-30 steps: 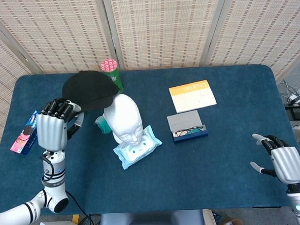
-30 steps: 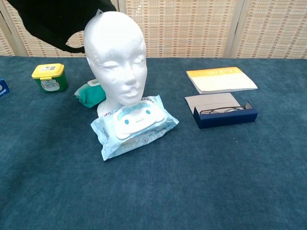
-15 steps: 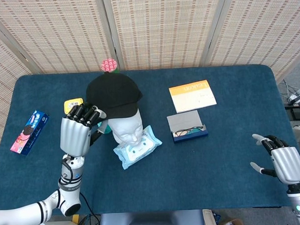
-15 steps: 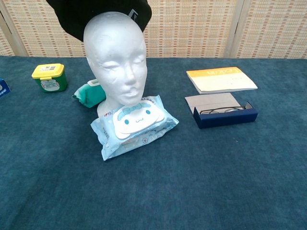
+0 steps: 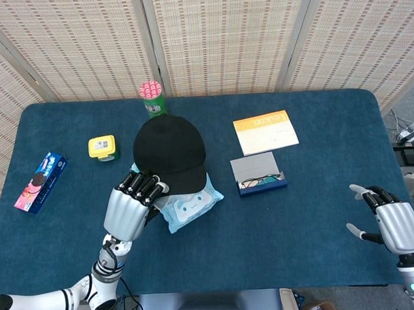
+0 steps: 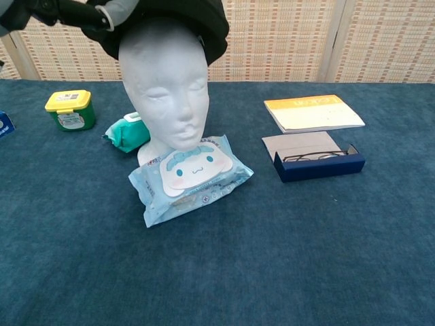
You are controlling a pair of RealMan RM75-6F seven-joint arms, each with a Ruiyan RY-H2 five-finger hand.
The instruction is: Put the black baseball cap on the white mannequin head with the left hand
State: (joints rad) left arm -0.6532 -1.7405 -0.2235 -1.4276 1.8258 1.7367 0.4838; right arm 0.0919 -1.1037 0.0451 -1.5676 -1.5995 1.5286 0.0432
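Blue table (image 5: 318, 212); glasses (image 6: 314, 157) in open case (image 6: 319, 167).

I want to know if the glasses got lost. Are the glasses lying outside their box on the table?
No, the glasses lie inside the open dark blue case, to the right of the wipes pack.

The baseball cap (image 5: 169, 151) is held by the left hand over the mannequin head (image 6: 165, 92) (wet-wipes pack (image 6: 190, 175) before it); glasses case (image 6: 319, 163) right.
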